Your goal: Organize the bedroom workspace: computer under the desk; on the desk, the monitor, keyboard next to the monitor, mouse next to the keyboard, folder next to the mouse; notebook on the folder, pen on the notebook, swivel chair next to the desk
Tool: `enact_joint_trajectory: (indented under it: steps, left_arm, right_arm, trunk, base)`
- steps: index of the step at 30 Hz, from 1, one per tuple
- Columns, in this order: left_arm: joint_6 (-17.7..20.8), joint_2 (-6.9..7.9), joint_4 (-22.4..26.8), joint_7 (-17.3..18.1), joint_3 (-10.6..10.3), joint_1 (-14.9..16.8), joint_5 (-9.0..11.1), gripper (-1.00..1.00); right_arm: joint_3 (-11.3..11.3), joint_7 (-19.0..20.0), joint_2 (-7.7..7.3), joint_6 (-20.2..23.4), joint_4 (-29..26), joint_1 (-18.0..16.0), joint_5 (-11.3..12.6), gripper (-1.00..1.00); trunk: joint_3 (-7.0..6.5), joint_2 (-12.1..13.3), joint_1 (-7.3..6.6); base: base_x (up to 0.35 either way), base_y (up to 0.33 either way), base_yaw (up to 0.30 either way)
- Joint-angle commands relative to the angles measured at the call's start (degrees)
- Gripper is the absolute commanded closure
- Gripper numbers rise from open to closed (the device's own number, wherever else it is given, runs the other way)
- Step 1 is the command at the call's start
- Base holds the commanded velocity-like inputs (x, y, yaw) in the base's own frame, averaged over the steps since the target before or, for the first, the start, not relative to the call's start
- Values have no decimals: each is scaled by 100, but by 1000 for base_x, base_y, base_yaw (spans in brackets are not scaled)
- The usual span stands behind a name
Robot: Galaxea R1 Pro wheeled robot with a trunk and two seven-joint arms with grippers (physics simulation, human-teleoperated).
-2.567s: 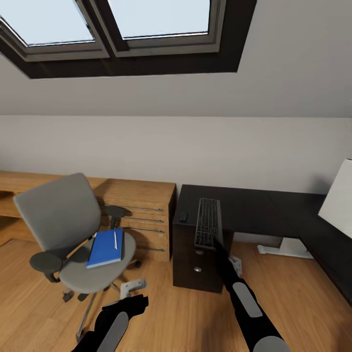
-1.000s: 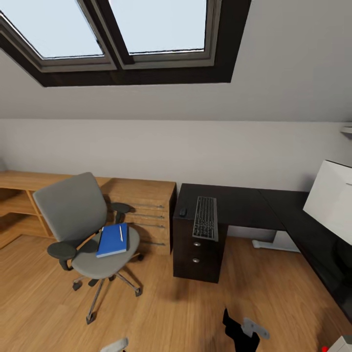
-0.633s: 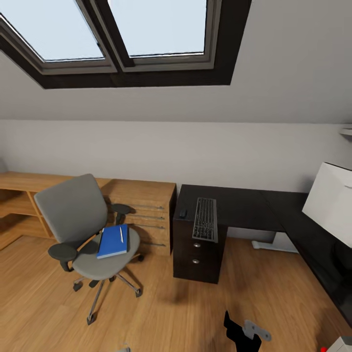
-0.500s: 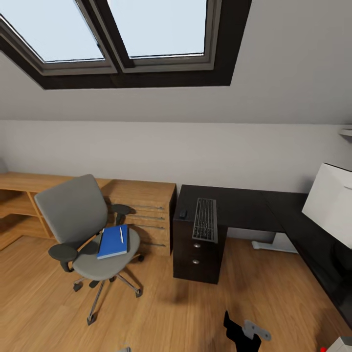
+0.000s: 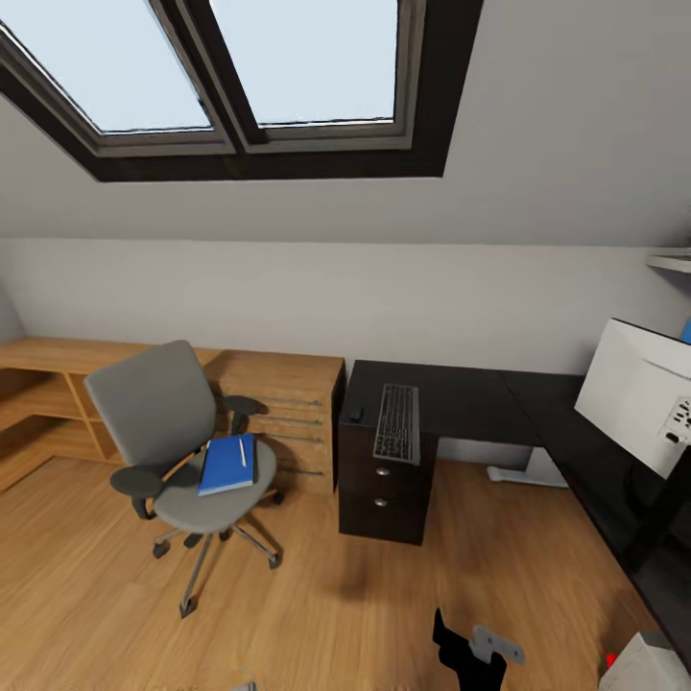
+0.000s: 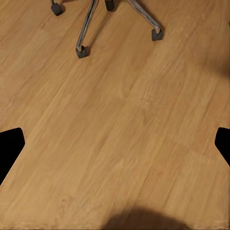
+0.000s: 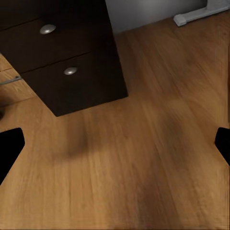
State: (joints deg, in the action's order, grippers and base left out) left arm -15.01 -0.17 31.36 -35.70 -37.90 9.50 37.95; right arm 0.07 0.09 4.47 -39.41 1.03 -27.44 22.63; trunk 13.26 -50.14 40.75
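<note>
Keyboard point(image 5: 397, 436) and mouse point(image 5: 356, 414) on dark desk point(image 5: 470, 405).
Blue folder point(image 5: 226, 464) with pen point(image 5: 242, 452) on swivel chair point(image 5: 176, 443); both grippers spread wide above wooden floor point(image 6: 115, 124).

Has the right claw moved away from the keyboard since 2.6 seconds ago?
Yes. The right claw has drawn back from the keyboard on the desk; it now hangs over the floor.
</note>
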Motion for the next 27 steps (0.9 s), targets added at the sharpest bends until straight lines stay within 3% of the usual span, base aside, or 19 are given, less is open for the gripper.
enact_joint_trajectory:
  steps: [1,19,27]
  left_arm:
    - [-37,6,2,-34,-44,8,61,-100]
    - [-11,12,-24,-47,-14,8,72,-100]
    - [-24,26,-24,-41,-2,8,77,-100]
  right_arm:
    - [2,1,3,-23,11,-7,-3,-100]
    - [2,0,25,-31,20,-7,-62,-100]
    - [2,0,28,-35,20,-7,-65,-100]
  trunk:
    - [-11,35,-25]
    - [-334,757,-421]
    - [-478,1078,-596]
  base:
    - [-320,-102,0]
    - [-287,-225,0]
    - [-88,-81,4]
